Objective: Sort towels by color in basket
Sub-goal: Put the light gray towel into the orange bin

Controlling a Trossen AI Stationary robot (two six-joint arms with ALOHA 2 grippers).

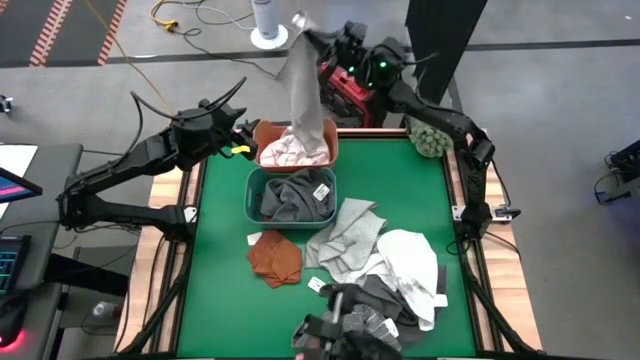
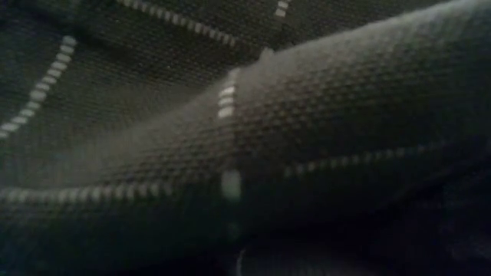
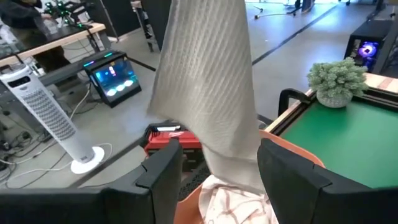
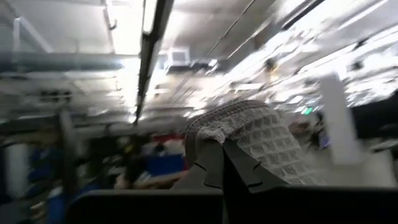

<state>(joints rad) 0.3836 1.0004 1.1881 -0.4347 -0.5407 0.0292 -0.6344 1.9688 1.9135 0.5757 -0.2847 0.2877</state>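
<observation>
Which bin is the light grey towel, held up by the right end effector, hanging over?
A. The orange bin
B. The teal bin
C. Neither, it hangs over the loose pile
A: in the high view the right end effector is shut on the light grey towel, whose lower end reaches into the orange bin at the table's far edge, on top of a pale towel already there.
</observation>
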